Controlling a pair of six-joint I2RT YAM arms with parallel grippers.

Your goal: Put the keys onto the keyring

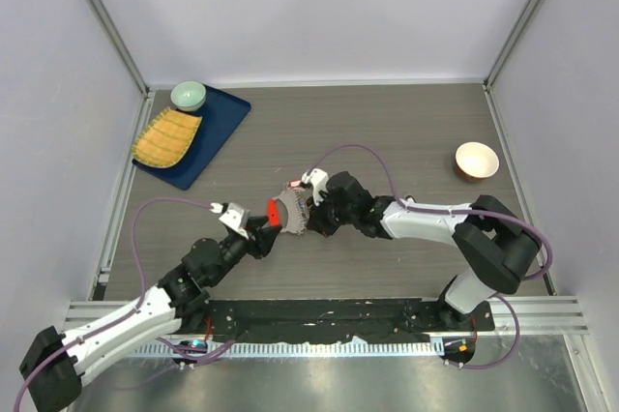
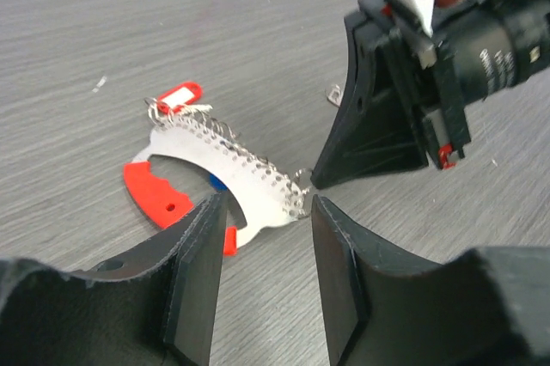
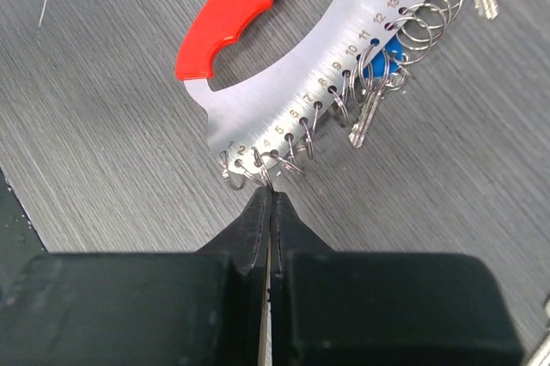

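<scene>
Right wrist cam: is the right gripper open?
No, the right gripper has its fingers pressed together, with the tips at a small ring on the keyring edge.

One camera looks down from overhead; both wrist cameras face the keyring (image 3: 292, 82) close-up from opposite sides.

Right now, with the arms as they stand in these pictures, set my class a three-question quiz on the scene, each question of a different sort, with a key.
1. True or false: the right gripper is shut on a small ring of the keyring.
2. Far right in the top view stands: A a tan bowl; B a glass jar; C a black box.
3. Fill in: the jaws of the left gripper stand ____, one on either side of the keyring's tip.
Key: 1 true; 2 A; 3 open.
</scene>
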